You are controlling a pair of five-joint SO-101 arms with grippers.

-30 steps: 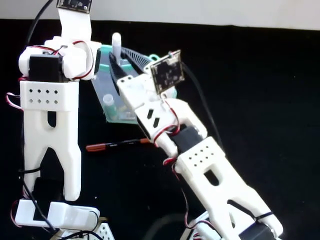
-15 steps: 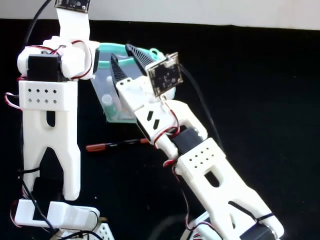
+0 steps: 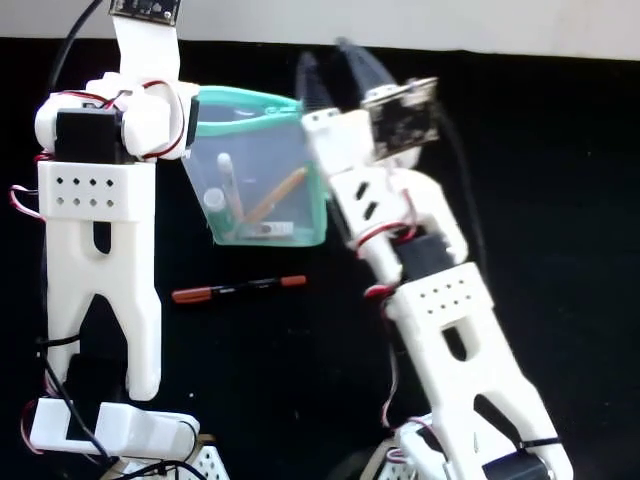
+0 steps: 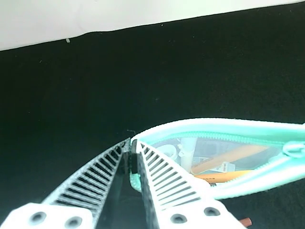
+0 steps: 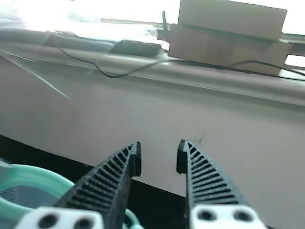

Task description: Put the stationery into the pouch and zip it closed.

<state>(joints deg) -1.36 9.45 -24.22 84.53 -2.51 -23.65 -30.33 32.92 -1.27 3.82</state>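
Just drawn right gripper [image 3: 325,60] up out of pouch [image 3: 245,98], jaws apart and empty. Clamped on pouch rim with left gripper [image 4: 133,160]. Still to load: pen [image 3: 238,289] below pouch, then zip.

Right end effector [image 5: 159,144] aloft; jaws apart

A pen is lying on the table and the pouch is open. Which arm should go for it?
Right. The left gripper is shut on the rim of the pouch, so it is busy. The right gripper is open and empty by the pouch, free to drop to the pen.
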